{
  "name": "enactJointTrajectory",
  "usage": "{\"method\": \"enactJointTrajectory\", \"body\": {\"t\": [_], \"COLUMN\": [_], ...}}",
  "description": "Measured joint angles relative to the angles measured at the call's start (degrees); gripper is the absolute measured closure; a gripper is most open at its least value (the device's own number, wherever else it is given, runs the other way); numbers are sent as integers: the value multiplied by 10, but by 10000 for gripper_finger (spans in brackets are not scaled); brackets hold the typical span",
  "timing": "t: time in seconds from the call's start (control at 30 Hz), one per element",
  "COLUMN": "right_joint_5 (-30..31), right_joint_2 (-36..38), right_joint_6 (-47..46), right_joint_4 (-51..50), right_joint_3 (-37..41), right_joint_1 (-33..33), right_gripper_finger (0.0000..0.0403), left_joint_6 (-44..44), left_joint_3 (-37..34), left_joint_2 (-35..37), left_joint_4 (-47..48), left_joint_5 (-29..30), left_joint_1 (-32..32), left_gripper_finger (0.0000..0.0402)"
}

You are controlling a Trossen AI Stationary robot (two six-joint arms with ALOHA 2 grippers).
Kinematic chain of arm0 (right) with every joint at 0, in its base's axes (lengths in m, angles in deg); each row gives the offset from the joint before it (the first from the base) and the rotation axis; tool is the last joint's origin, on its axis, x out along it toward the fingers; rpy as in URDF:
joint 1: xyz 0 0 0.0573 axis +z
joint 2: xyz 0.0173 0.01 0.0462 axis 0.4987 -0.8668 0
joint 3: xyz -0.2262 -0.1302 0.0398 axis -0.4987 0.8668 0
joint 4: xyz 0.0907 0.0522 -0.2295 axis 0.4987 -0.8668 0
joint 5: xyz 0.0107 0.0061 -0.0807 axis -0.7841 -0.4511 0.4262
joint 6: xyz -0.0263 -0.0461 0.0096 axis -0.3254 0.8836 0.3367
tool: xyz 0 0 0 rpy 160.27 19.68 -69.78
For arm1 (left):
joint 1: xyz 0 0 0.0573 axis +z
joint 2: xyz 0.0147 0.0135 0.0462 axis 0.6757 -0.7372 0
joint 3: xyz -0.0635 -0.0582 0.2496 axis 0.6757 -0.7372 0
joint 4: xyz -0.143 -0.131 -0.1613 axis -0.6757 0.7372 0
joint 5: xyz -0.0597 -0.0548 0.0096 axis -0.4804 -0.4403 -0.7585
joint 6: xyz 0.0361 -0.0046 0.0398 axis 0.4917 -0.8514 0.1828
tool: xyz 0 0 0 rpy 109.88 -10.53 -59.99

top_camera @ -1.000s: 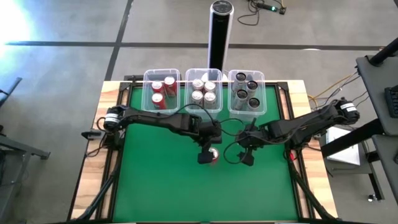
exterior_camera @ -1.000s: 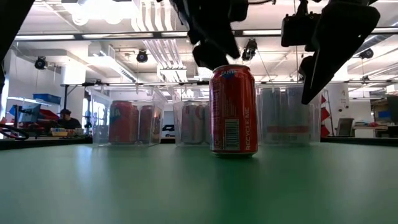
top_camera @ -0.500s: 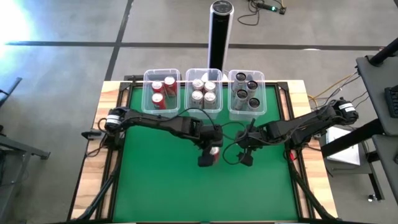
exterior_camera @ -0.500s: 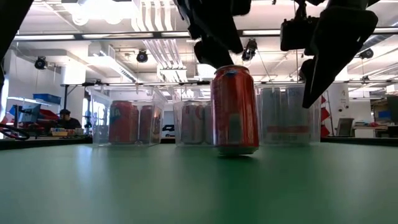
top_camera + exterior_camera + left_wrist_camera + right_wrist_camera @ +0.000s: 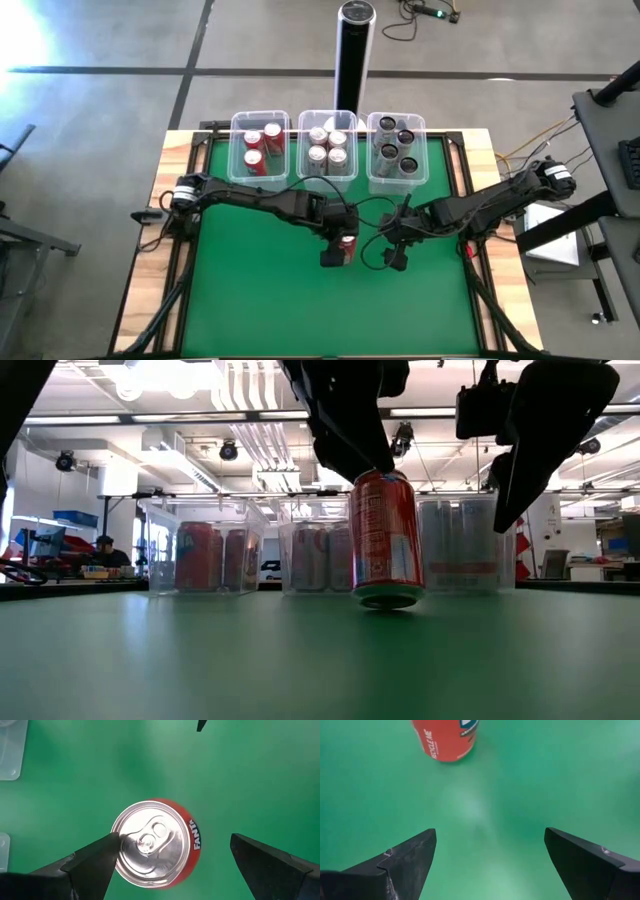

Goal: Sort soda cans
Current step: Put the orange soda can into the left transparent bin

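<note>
Nearly done: tubs point(image 5: 262, 118) held sorted cans; one red can point(image 5: 387, 538) sat mid-worktop point(image 5: 250, 300), tilted, left claw point(image 5: 170, 865) wide around its top. Right claw point(image 5: 487, 855) wide, beside.

**Both arms reach to mid-table, fingers spread**

The left arm stretches from its base at the table's left edge across toward the centre, elbow bent, wrist turned down. The left gripper point(image 5: 338, 247) points straight down, and in its wrist view its two dark fingers point(image 5: 90, 862) stand wide apart. The right arm comes in from the right edge, folded low, its wrist also angled downward. The right gripper point(image 5: 395, 252) hangs just beside the left one, and its fingers point(image 5: 405, 857) too are spread wide, closed on nothing.
</note>
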Motion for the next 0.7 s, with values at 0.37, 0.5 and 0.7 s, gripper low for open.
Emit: {"method": "enactJointTrajectory", "body": {"t": [0.37,0.5,0.7], "right_joint_5": [1,2,3], "right_joint_2": [0,0,0], "right_joint_6": [-3,-1,-3], "right_joint_4": [0,0,0], "right_joint_3": [0,0,0], "right_joint_1": [1,1,1], "right_gripper_finger": [35,35,35], "left_joint_6": [-38,-31,14], "left_joint_3": [0,1,43], "left_joint_2": [15,15,16], "left_joint_4": [10,13,31], "left_joint_5": [-9,15,85], "left_joint_1": [-26,-28,-41], "left_gripper_finger": [36,36,36]}}
